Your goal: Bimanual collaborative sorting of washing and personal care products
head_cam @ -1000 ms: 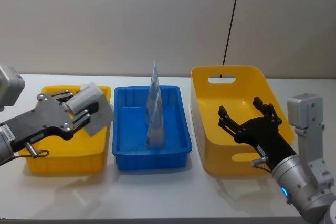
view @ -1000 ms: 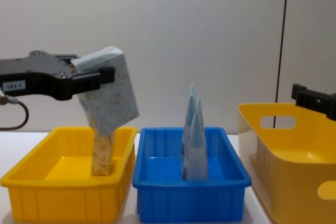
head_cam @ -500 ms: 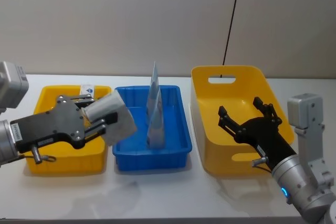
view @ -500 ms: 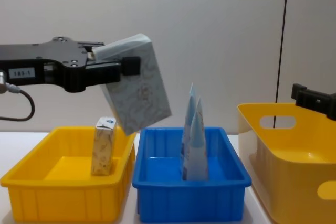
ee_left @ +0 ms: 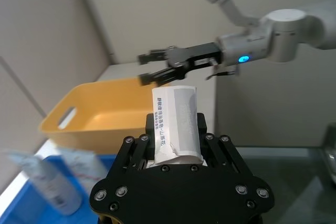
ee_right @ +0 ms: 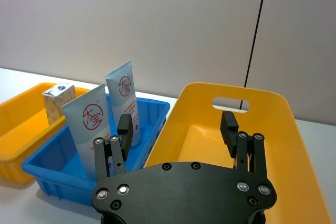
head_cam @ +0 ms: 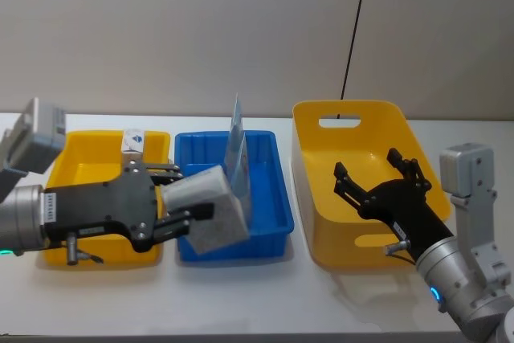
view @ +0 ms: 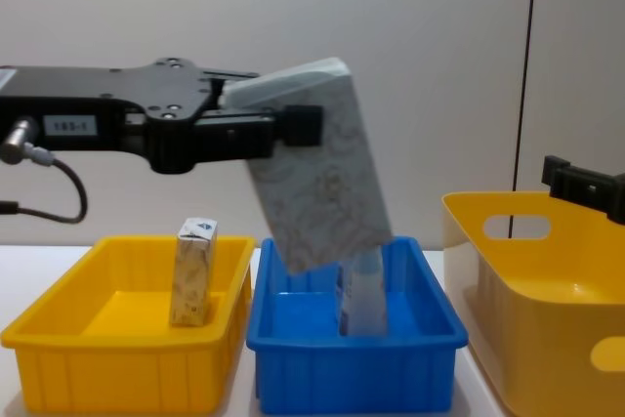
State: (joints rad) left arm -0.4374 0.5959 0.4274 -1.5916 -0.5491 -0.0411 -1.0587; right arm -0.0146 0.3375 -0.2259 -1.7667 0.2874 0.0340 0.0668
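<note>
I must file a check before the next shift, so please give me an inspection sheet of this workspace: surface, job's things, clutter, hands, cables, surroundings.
Surface: white table carrying a small yellow bin, a blue bin and a large yellow bin in a row.
Job's things: whitish pack tilted above the blue bin; pale-blue tubes upright in the blue bin.
Clutter: small carton upright in the small yellow bin.
Hands: left hand shut on the whitish pack; right hand open, at the large yellow bin.
Cables: cable loop at the left arm.
Surroundings: plain wall; framed panel, dark grey area beyond the table, part of an object at the edge of view.
</note>
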